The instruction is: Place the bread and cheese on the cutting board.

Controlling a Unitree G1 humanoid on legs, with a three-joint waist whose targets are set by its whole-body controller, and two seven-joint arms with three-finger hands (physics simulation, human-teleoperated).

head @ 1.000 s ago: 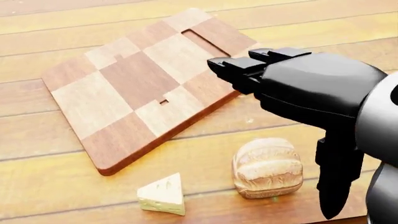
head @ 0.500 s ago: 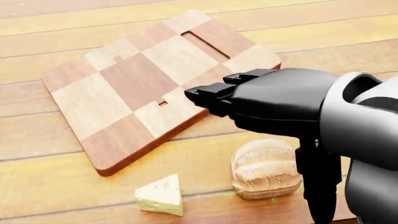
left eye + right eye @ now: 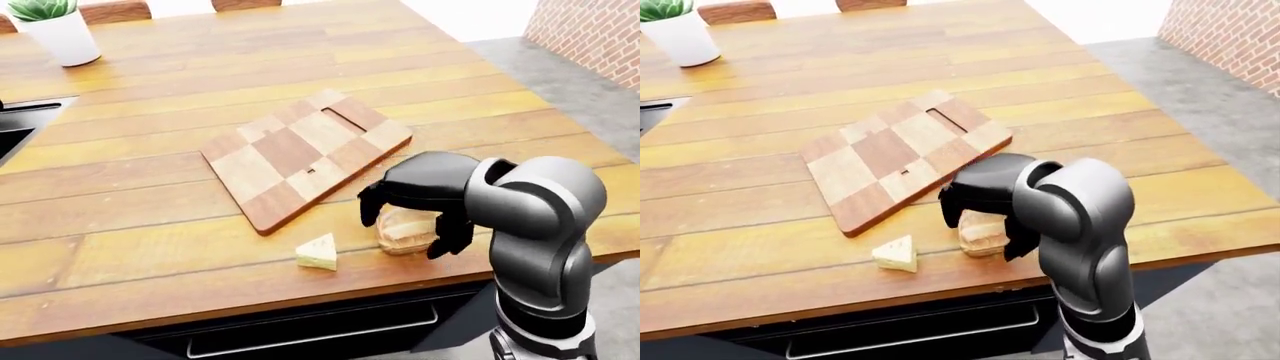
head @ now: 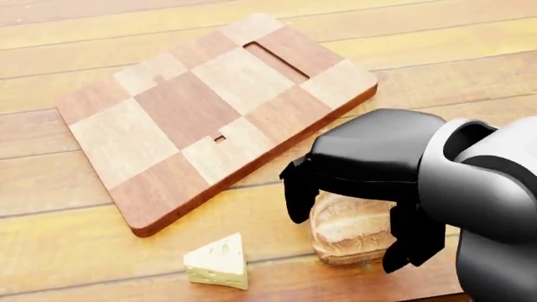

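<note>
We are closing our right hand (image 4: 352,207), fingers curled down around both sides of the bread (image 4: 348,229) at 5 o'clock off the cutting board (image 4: 193,113), cheese (image 4: 218,262) at 6 o'clock, nothing placed yet.

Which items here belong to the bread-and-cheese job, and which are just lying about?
Job:
- bread, under the right robot hand
- cheese
- cutting board

Lying about:
- potted plant
- sink
</note>
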